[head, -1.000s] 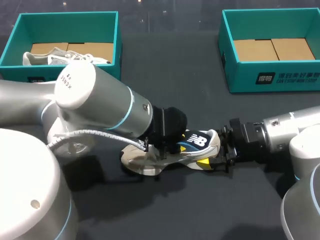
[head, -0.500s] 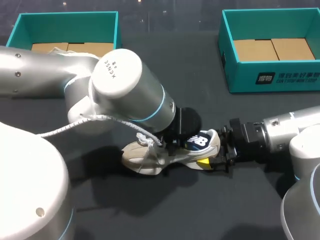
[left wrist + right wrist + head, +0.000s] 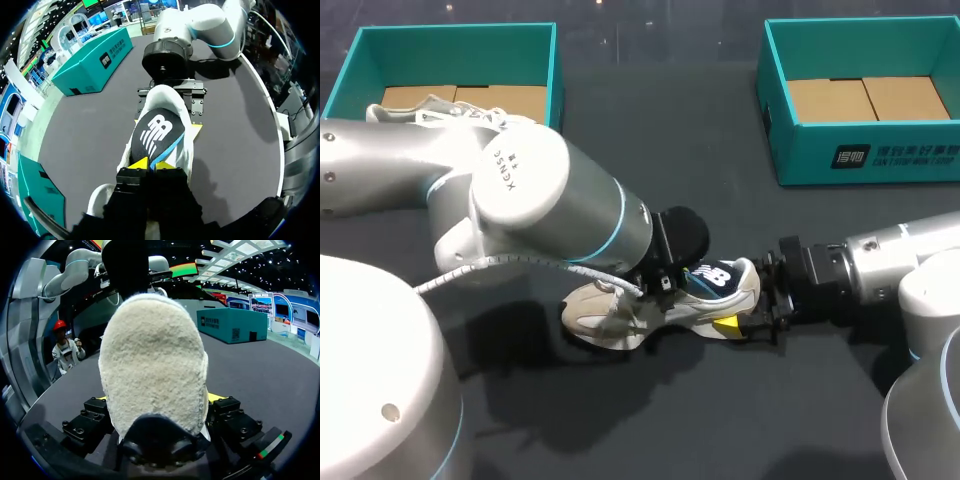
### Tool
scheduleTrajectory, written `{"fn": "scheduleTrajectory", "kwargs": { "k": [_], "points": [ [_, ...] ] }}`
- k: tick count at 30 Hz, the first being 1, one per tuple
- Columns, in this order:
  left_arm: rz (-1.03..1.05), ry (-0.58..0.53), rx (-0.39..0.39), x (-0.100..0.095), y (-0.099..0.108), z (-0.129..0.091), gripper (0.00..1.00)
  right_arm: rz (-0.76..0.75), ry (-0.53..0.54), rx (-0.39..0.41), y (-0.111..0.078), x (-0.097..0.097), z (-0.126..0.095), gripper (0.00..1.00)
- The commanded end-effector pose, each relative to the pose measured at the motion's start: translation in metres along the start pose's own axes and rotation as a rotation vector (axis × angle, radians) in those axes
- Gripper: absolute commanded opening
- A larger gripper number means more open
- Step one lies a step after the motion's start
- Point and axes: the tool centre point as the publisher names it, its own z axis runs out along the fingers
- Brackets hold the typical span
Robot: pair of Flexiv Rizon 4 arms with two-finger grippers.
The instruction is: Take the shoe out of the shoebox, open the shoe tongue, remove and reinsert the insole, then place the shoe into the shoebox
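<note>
The shoe (image 3: 620, 310) lay flat on its sole on the dark tabletop (image 3: 720, 420), outside both boxes. Its long side ran across the tabletop. The toe pointed toward my left arm's side and the heel toward my right arm.

My right gripper (image 3: 745, 308) had its jaws clenched on the heel, one yellow tip on each side of it. My left gripper (image 3: 152, 164) came down over the shoe's opening. Its jaws were pinched almost together on the front edge of the insole (image 3: 157, 132).

From above, my fat left arm covered the middle of the shoe and most of that gripper. From the right wrist, the fuzzy heel (image 3: 150, 365) filled the middle of the view, so the rest of the shoe was hidden. From the left wrist, the toe was tucked out of sight under the gripper.

The shoe was cream and white with pale laces. The insole was dark blue with a white mark and a bright blue stripe, and it stuck up a little out of the shoe's opening.

Two teal shoeboxes sat well apart from the shoe. One shoebox (image 3: 450, 40) beyond the toe side held another white shoe (image 3: 430, 112). The other shoebox (image 3: 865, 150) stood beyond the heel side.
</note>
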Motion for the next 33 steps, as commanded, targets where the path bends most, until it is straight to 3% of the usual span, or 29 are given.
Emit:
{"fn": "scheduleTrajectory", "kwargs": {
  "k": [1,7,19,26,27,28,33],
  "points": [
    [-0.027,0.010,0.096,-0.004,0.016,-0.010,0.00,0.001,0.000,0.004,-0.001,0.000,0.001,0.00],
    [-0.071,0.029,0.121,-0.008,0.016,-0.013,0.00,0.001,0.000,0.004,-0.001,0.000,0.001,0.00],
    [-0.002,0.015,0.122,-0.001,-0.024,-0.011,0.00,0.001,0.000,0.004,-0.001,0.000,0.001,0.00],
    [0.007,0.001,0.097,-0.001,-0.033,-0.003,0.00,0.001,0.000,0.004,-0.001,0.000,0.001,0.00],
    [0.014,-0.002,0.092,-0.001,-0.033,-0.003,0.09,0.001,0.000,0.004,-0.001,0.000,0.001,0.00],
    [0.028,-0.002,0.089,0.000,-0.033,-0.002,0.27,0.001,0.000,0.004,-0.001,0.000,0.001,0.00],
    [0.104,0.004,0.096,0.005,-0.030,-0.007,0.44,0.001,0.000,0.004,-0.001,0.000,0.001,0.00]
  ]
}}
